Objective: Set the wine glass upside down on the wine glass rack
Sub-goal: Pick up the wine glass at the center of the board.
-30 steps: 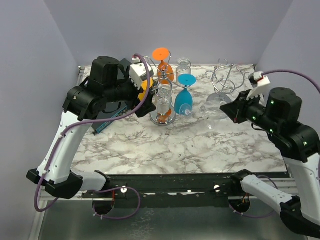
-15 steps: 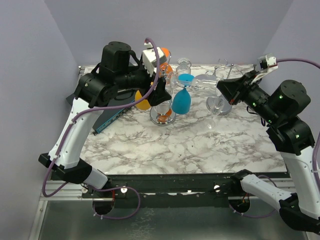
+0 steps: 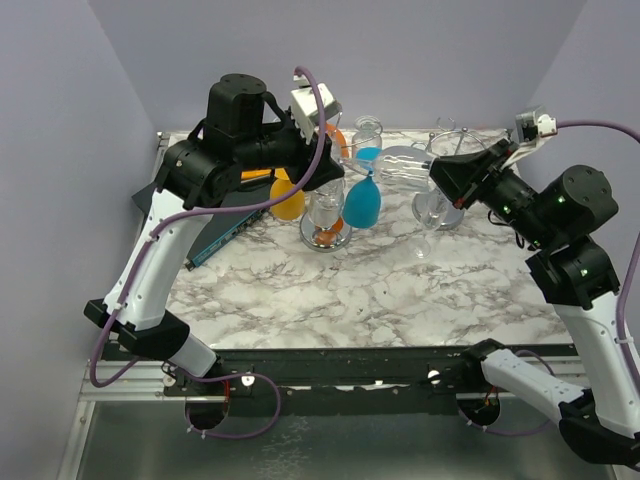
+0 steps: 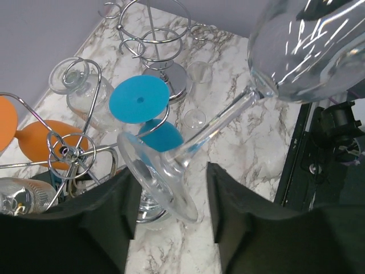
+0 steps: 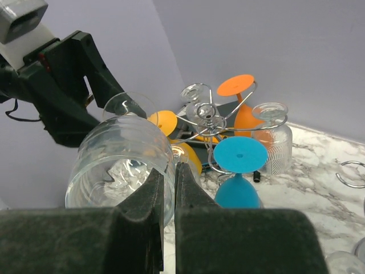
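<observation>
From overhead, finds the glass (image 3: 400, 165) lying level in mid-air over the far part of the desk (image 3: 350, 290), not on the rack (image 5: 204, 117), bowl toward the right arm and foot toward the left. Partly hides only the left grip behind its arm in that view.

Through the right wrist camera, shows the right pincer (image 5: 169, 177) closed to a sliver, clamped on the edge of the bowl. Through the left wrist camera, shows the left pincer (image 4: 169, 171) with jaws apart on either side of the foot; cannot tell whether touching.

Up close, picks out a blue glass (image 4: 138, 100) and an orange glass (image 5: 236, 85) hanging foot-up on the rack, just beside the held foot, so little room there. Places a second rack (image 4: 159, 40) farther right. Leaves open marble only toward the near edge, seen from above.
</observation>
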`<state>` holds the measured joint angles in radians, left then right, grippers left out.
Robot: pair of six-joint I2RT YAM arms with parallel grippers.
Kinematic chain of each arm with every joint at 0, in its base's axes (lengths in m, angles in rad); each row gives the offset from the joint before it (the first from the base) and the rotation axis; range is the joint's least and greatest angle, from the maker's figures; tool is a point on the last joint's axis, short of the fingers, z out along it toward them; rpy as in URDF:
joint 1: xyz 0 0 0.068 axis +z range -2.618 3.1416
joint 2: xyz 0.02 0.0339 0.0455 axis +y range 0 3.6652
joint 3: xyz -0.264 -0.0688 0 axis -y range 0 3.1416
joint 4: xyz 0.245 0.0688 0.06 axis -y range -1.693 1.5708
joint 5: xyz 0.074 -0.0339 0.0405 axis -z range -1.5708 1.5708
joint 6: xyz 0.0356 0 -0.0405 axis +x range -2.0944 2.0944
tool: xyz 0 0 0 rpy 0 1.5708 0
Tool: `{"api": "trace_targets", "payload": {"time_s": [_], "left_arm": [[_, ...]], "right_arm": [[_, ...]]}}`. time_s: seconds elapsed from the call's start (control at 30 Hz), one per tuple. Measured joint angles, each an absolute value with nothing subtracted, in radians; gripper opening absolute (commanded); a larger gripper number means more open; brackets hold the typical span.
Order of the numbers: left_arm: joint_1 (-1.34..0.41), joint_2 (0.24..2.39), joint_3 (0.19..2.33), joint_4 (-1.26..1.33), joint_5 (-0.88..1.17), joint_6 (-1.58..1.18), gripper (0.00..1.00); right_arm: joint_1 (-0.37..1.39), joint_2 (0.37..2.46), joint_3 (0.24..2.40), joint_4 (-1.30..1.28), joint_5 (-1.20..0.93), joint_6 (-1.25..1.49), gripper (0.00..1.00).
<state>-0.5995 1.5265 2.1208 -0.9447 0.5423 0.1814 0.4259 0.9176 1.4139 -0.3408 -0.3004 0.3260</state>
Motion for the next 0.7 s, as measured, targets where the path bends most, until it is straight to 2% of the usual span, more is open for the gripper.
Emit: {"api": "trace_targets", "payload": {"time_s": [0.07, 0.17, 0.2, 0.3, 0.33, 0.43, 0.5, 0.63, 0.7], "left_arm": [[-0.600, 1.530, 2.132, -0.943, 0.543, 0.189, 0.31], [-0.595, 1.536, 2.148, -0.943, 0.530, 0.185, 0.04], [-0.591, 1.538, 2.152, -0.939, 0.524, 0.167, 0.00], [-0.584, 1.538, 2.154, -0.926, 0.507, 0.136, 0.00], [-0.584, 1.538, 2.154, -0.926, 0.504, 0.131, 0.00], [-0.587, 1.538, 2.154, -0.925, 0.500, 0.141, 0.00], [-0.591, 1.538, 2.158, -0.908, 0.488, 0.189, 0.00], [-0.597, 1.536, 2.165, -0.884, 0.480, 0.299, 0.00], [-0.600, 1.529, 2.160, -0.868, 0.480, 0.342, 0.00]], "right_arm": [[0.426, 0.913, 1.389, -0.324, -0.320, 0.339, 0.00], [0.426, 0.910, 1.356, -0.284, -0.339, 0.352, 0.00], [0.425, 0.907, 1.344, -0.274, -0.346, 0.349, 0.00], [0.425, 0.886, 1.305, -0.262, -0.363, 0.332, 0.00], [0.425, 0.881, 1.296, -0.257, -0.368, 0.326, 0.04], [0.425, 0.871, 1.285, -0.253, -0.375, 0.314, 0.32], [0.425, 0.863, 1.285, -0.271, -0.384, 0.326, 0.47], [0.427, 0.844, 1.283, -0.317, -0.387, 0.332, 0.59], [0.427, 0.830, 1.276, -0.346, -0.377, 0.331, 0.60]]}}
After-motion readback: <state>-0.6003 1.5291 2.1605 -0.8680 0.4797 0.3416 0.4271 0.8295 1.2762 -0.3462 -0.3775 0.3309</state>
